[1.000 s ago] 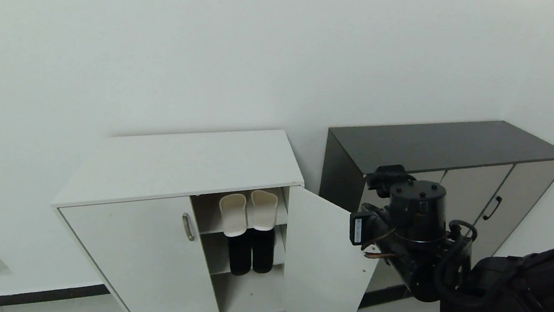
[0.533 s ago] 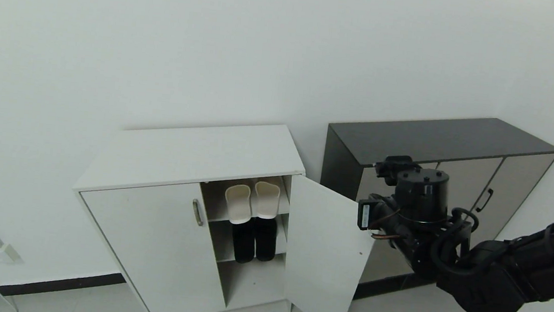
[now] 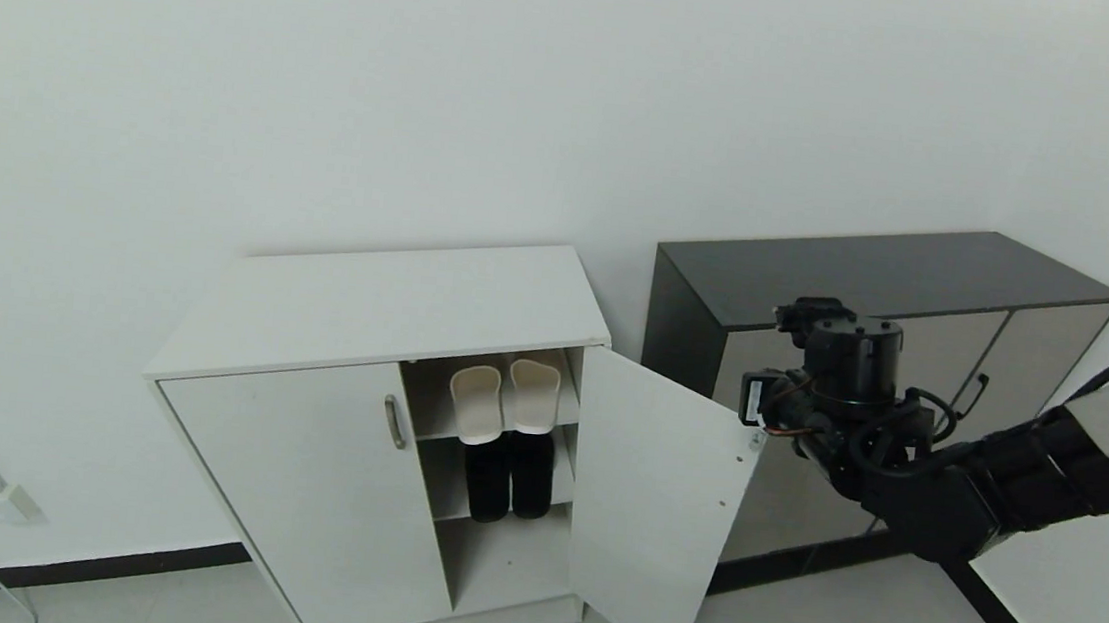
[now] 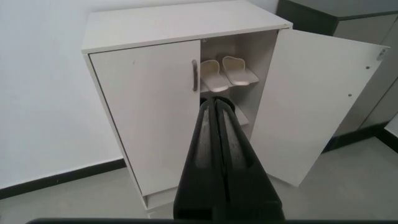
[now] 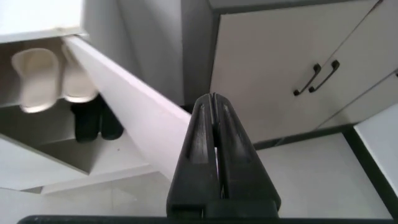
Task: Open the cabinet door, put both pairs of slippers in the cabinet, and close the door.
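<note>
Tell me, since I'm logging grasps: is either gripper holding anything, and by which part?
Nothing is held. The left gripper and right gripper are both shut and empty.

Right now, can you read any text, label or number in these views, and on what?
None can be read.
White sticker on the right arm: print too small to read.
White cabinet, its open door, cream slippers, black slippers, dark cabinet: no writing visible.

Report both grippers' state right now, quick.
Left gripper: shut, fingers pressed together, holding nothing.
Right gripper: shut, fingers pressed together, holding nothing.
</note>
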`<state>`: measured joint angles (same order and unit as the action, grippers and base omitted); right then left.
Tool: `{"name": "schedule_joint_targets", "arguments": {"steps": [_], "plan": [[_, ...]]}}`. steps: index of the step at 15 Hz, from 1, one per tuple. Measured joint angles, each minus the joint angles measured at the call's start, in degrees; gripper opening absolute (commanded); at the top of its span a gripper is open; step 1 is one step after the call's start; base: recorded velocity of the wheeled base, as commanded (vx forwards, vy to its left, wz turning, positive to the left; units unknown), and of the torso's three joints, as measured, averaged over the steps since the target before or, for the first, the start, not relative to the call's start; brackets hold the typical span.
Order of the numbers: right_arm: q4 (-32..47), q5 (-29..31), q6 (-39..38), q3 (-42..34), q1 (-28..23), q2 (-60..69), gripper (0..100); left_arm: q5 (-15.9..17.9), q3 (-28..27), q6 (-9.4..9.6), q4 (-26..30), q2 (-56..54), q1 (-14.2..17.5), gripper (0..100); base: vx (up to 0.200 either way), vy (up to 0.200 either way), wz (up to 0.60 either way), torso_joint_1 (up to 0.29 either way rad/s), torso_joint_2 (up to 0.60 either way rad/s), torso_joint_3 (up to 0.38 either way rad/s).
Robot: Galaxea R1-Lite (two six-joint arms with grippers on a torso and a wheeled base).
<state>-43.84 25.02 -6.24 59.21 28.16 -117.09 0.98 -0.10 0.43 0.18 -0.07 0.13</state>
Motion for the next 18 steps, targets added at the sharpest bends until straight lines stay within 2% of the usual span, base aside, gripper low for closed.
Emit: {"name": "schedule_joint_targets", "arguments": {"steps": [6,18], "plan": [[-0.17,-0.63,-0.18,2.52,-2.61,-5.49,0,0.00,0.00,-0.02,0.02,0.00,0.02,0,0.000,0.000,0.00,0.000,0.00,0.000],[-0.63,-2.99,-3.77,5.47,-3.33,-11.28,0,0.00,0.00,0.00,0.00,0.00,0.02,0,0.000,0.000,0.00,0.000,0.00,0.000]]}}
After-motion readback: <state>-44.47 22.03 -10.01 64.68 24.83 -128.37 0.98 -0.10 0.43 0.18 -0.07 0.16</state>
